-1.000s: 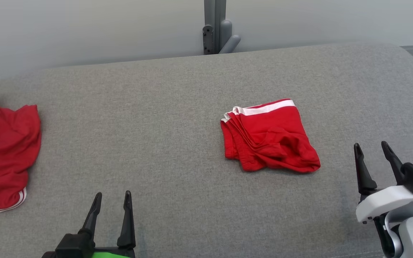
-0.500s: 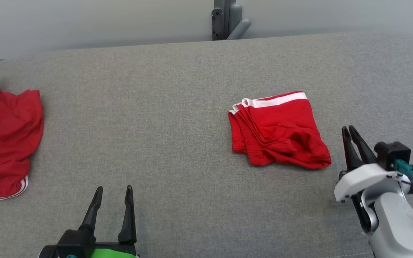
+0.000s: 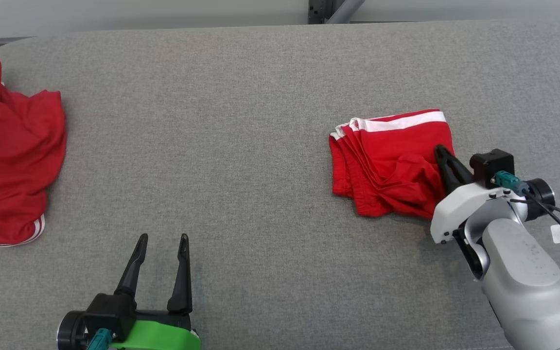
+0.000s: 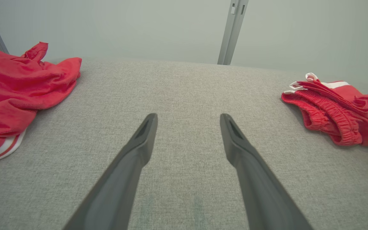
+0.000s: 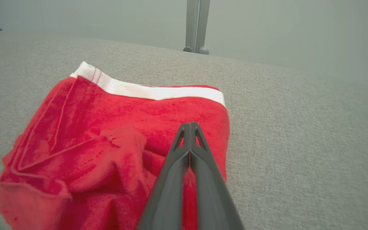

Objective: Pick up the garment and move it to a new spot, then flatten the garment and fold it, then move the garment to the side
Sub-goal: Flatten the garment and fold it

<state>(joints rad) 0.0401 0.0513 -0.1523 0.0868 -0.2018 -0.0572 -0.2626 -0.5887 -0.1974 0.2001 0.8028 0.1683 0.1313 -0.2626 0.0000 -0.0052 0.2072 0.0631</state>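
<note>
The folded red garment (image 3: 392, 160) lies on the right half of the grey surface (image 3: 241, 146), white band at its far edge. The right gripper (image 3: 439, 149) is over the garment's right part, fingers pressed together. The left gripper (image 3: 163, 237) sits near left over bare surface, fingers apart; a crumpled red garment (image 3: 12, 155) lies far left.

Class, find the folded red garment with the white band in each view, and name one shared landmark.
Head view: the folded red garment lies right of centre, the right hand over it.
Left wrist view: the garment at the right edge.
Right wrist view: the garment left of centre.
Shared landmark: the grey post at the far side.
</note>
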